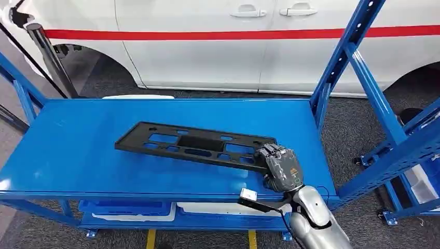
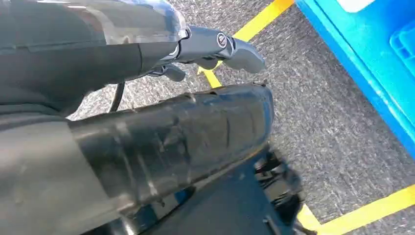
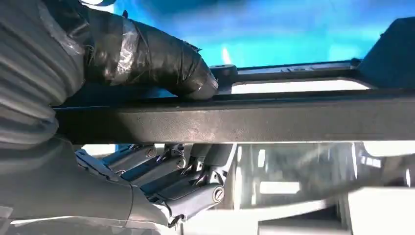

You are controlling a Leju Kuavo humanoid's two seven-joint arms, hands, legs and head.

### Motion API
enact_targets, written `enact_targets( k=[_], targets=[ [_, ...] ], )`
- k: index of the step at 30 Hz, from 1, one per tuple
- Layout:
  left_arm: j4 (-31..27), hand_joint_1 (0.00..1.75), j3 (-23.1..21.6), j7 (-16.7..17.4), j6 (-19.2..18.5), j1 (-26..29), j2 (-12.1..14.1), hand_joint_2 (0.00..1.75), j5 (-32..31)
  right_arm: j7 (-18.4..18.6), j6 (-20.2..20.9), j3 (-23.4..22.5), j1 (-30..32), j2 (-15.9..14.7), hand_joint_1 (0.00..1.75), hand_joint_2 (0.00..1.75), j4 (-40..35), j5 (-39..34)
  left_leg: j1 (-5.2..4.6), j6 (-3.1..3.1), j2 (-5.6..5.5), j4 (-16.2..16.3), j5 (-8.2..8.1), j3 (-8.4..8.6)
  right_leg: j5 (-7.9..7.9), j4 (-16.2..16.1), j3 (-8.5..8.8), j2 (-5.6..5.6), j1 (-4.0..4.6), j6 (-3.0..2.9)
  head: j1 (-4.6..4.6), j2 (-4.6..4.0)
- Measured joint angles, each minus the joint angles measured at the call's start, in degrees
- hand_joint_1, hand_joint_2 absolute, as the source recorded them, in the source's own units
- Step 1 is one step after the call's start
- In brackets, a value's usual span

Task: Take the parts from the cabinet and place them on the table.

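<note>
Over the blue table [image 1: 72, 150], the black plastic panel [image 1: 192, 144] is gripped at one end by the right hand [image 1: 278, 166] — thumb above, fingers below, so it's kept level; left hand is open and empty.

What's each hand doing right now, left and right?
Left hand: holds nothing, fingers open.
Right hand: grips the black plastic part at its end.

A white vehicle [image 1: 249, 46] with a red stripe along its side stands behind the blue metal table [image 1: 78, 150], on dark grey carpet [image 1: 353, 129]. Blue perforated uprights [image 1: 345, 52] rise at the right. Yellow floor lines [image 1: 150, 238] show below the table's lower shelf, where blue and white trays [image 1: 129, 210] lie. A chrome post [image 1: 49, 57] leans at the left.
</note>
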Motion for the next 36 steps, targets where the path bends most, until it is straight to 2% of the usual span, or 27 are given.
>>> enact_targets(
  k=[2,3,4,5,7,8,9,10,11,13,14,17,18,19,20,21,23,24,25,26,28,29,30,33,34,35,36],
  targets=[
    [0.0,0.0,0.1,-0.2,0.2,0.4,0.0,0.0,0.3,1.6,-2.3,-0.2,1.3,-0.1,1.75,1.75,-3.3,4.2,-0.2,0.46,-0.04,0.0,-0.04,-0.13,0.15,-0.3,0.11,-0.01,-0.06,0.6,0.0,0.0],
    [0.0,0.0,0.1,-0.3,0.3,0.6,0.1,0.0,0.5,2.0,-3.1,-0.2,1.9,-0.1,1.75,1.75,-5.3,5.5,0.03,0.95,-0.02,-0.5,0.25,0.0,0.17,-0.3,0.21,0.02,0.02,1.04,-0.02,0.0],
    [0.0,0.0,0.1,-0.3,0.3,0.6,0.0,0.0,0.5,2.2,-3.5,-0.2,2.4,-0.2,1.75,1.75,-6.8,6.0,0.3,1.44,0.16,-1.0,0.61,0.46,-0.56,0.3,-0.03,0.03,-0.33,1.24,-0.02,0.0],
    [0.0,0.0,0.1,-0.4,0.3,0.6,0.0,0.0,0.5,2.4,-3.8,-0.2,2.6,-0.2,1.75,1.75,-7.8,6.5,0.27,1.92,0.21,-1.2,0.67,0.54,-2.19,2.4,-0.99,0.01,-0.16,1.28,0.04,0.0],
    [0.0,0.0,0.1,-0.5,0.3,0.5,0.0,0.0,0.6,3.3,-4.2,-0.2,3.5,-0.2,1.75,1.75,-9.6,8.0,0.18,2.27,0.28,-1.2,0.6,0.49,-6.35,10.9,-4.89,0.02,-0.18,1.47,0.04,0.0],
    [0.0,0.0,0.1,-0.5,0.3,0.5,0.0,0.0,0.6,3.5,-5.0,-0.2,4.2,-0.1,1.75,1.75,-10.7,9.1,0.09,2.36,0.27,-1.1,0.54,0.49,-7.89,15.3,-7.05,0.01,-0.19,1.57,0.02,0.0],
    [0.0,0.0,0.2,-0.5,0.3,0.6,0.0,0.0,0.7,3.7,-5.7,-0.2,5.0,-0.1,1.75,1.75,-11.7,10.2,0.08,2.4,0.21,-1.0,0.48,0.49,-8.03,17.3,-8.11,0.01,-0.2,1.62,0.02,0.0],
    [0.0,0.0,0.2,-0.6,0.3,0.7,0.0,0.0,1.0,4.2,-6.5,0.0,5.8,0.3,1.75,1.75,-13.1,12.0,0.07,2.4,0.1,-0.9,0.35,0.54,-6.77,16.4,-7.77,0.0,-0.2,1.57,0.04,-0.02],
    [0.0,0.0,0.2,-0.7,0.3,0.8,0.0,0.0,1.1,4.9,-7.2,0.3,6.6,0.3,1.75,1.75,-14.3,13.9,0.07,2.3,0.01,-0.7,0.19,0.62,-4.6,13.3,-6.29,0.0,-0.17,1.41,0.02,0.0],
    [0.0,0.0,0.2,-0.7,0.3,0.8,0.0,0.0,1.2,6.0,-7.8,1.4,7.5,1.0,1.75,1.75,-16.6,17.0,0.08,1.89,-0.05,-0.2,-0.35,0.81,0.36,3.2,-1.37,-0.05,-0.15,0.83,0.02,0.0],
    [0.0,0.0,0.2,-0.7,0.3,0.8,-0.1,0.0,1.3,6.5,-7.9,2.1,7.9,1.5,1.75,1.75,-17.6,18.0,-0.23,1.51,-0.01,0.0,-0.64,0.58,-0.62,1.3,-0.22,-0.09,0.11,0.59,0.04,0.0],
    [0.0,0.0,0.3,-0.7,0.3,0.7,-0.2,0.0,1.4,7.7,-8.6,3.3,8.9,2.3,1.75,1.75,-19.7,19.3,-0.27,0.77,0.0,0.1,-0.61,0.44,-0.44,0.8,-0.48,0.05,0.5,0.17,-0.02,0.0],
    [0.0,0.0,0.3,-0.7,0.3,0.7,-0.2,0.0,1.4,8.1,-8.7,3.7,9.0,2.4,1.75,1.75,-20.3,19.6,-0.28,0.43,0.01,0.0,-0.63,0.55,-0.37,0.7,-0.43,0.07,0.38,-0.16,0.0,0.0],
    [0.0,0.0,0.3,-0.7,0.4,0.7,-0.2,0.0,1.5,8.4,-8.7,4.1,9.2,2.7,1.75,1.75,-20.8,20.2,-0.15,-0.01,0.07,0.4,-1.26,0.32,-0.09,0.1,-0.07,-0.04,-0.14,-0.65,-0.02,0.0],
    [0.0,0.0,0.3,-0.7,0.4,0.7,-0.2,0.0,1.6,8.9,-8.7,4.6,9.5,3.1,1.75,1.75,-21.5,20.9,-0.08,-0.34,0.08,2.1,-2.6,-0.17,-0.12,0.0,0.02,-0.07,-0.15,-0.99,-0.02,0.0],
    [0.0,0.0,0.4,-0.9,0.2,0.7,-0.2,0.0,1.8,9.1,-8.7,5.1,9.9,3.5,1.75,1.75,-22.0,21.5,0.01,-0.59,0.07,5.5,-4.69,-1.72,-0.12,0.0,0.0,-0.11,-0.13,-1.24,-0.11,0.0],
    [0.0,0.0,0.6,-1.5,-0.3,0.8,-0.2,0.0,2.2,9.5,-8.9,6.1,11.0,4.6,1.75,1.75,-22.7,22.7,0.22,-1.03,0.08,14.2,-8.59,-5.81,-0.16,0.0,-0.04,-0.2,-0.01,-1.32,-0.07,0.0],
    [0.0,0.0,0.7,-1.6,-0.5,0.8,-0.2,0.0,2.4,9.6,-9.0,6.6,11.6,5.1,1.75,1.75,-22.9,23.3,0.26,-1.18,0.08,17.1,-9.17,-7.19,-0.17,0.1,-0.05,-0.21,0.01,-1.32,-0.09,0.0],
    [0.0,0.0,0.9,-1.8,-0.8,0.9,-0.2,0.0,2.4,9.8,-9.0,7.0,12.1,5.6,1.75,1.75,-23.1,24.3,0.31,-1.26,0.08,17.1,-8.2,-7.29,-0.18,0.1,0.0,-0.2,0.0,-1.32,-0.07,0.0],
    [0.0,0.0,1.0,-1.9,-0.9,1.0,-0.2,0.0,2.5,9.9,-9.0,7.3,12.6,6.0,1.75,1.75,-23.3,25.1,0.36,-1.23,0.09,14.3,-6.09,-6.08,-0.19,0.1,0.04,-0.15,-0.01,-1.31,-0.09,0.0],
    [0.0,0.0,1.2,-2.2,-0.9,0.9,-0.2,0.0,2.6,10.0,-9.0,8.0,13.3,6.7,1.75,1.75,-23.8,26.4,0.39,-0.93,0.1,4.3,-0.98,-1.2,-0.26,0.2,0.24,-0.11,-0.03,-1.2,-0.09,0.0],
    [0.0,0.0,1.4,-2.4,-1.0,0.9,-0.2,0.0,2.7,10.1,-9.0,8.4,13.5,7.0,1.75,1.75,-24.1,26.7,0.36,-0.62,0.1,0.5,-0.81,0.43,-0.33,0.2,0.25,-0.11,0.03,-0.97,-0.06,0.0],
    [0.0,0.0,1.5,-2.6,-1.0,0.9,-0.2,1.75,2.8,10.4,-9.0,8.8,13.6,7.1,1.75,1.75,-24.3,27.1,0.0,-0.34,0.04,-0.1,-0.85,0.8,-0.36,0.4,0.08,-0.06,0.37,-0.57,-0.07,0.0],
    [0.0,0.0,1.6,-2.9,-1.7,1.1,-0.2,1.75,3.0,11.3,-9.0,10.4,13.7,7.8,1.75,1.75,-24.7,27.5,-0.24,0.57,-0.02,0.0,-0.55,0.63,0.08,-0.1,0.24,-0.06,0.13,0.37,-0.06,0.0],
    [0.0,0.0,1.6,-3.0,-1.9,1.2,-0.2,1.75,3.1,11.5,-9.0,10.7,13.8,7.9,1.75,1.75,-24.7,27.5,0.34,1.3,0.08,-0.7,-0.04,0.9,-0.23,0.2,0.14,-0.04,0.24,0.82,-0.04,0.0],
    [0.0,0.0,1.6,-3.3,-2.0,1.2,-0.2,1.75,3.1,11.9,-9.0,11.1,13.8,7.9,1.75,1.75,-24.7,27.5,0.25,1.68,0.11,-0.9,0.13,0.98,-1.22,1.2,-0.2,-0.08,0.07,0.93,0.0,0.0],
    [0.0,0.0,1.6,-3.5,-2.1,1.1,-0.2,1.75,3.1,12.1,-9.0,11.3,13.8,7.9,1.75,1.75,-24.7,27.2,0.25,2.01,0.16,-0.9,0.2,0.86,-3.34,4.1,-1.5,-0.1,0.05,0.93,0.0,0.0]
  ],
)
